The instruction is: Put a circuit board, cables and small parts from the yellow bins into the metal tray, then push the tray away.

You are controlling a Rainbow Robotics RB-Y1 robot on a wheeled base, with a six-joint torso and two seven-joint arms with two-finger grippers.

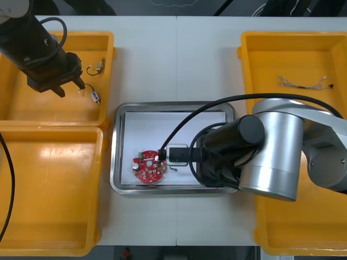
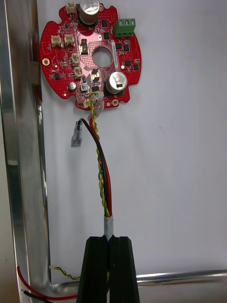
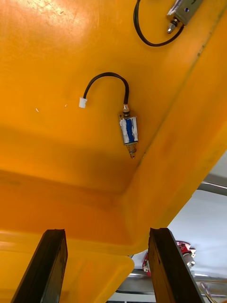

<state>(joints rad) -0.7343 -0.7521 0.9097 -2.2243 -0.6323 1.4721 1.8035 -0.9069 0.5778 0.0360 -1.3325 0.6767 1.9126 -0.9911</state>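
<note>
Two arms work. Front view: the right gripper [image 1: 162, 156] reaches into the metal tray [image 1: 116, 146] beside the circuit board [image 1: 147, 165], while the left gripper [image 1: 70, 88] hovers over a yellow bin [image 1: 107, 46] near a small metal part [image 1: 95, 97]. Right wrist view: jaws clamped on a red and yellow cable [image 2: 101, 175] touching the board, so retreating unopened could drag both. Left wrist view: jaws apart, and the part hugs the bin wall, which may block a finger.
</note>
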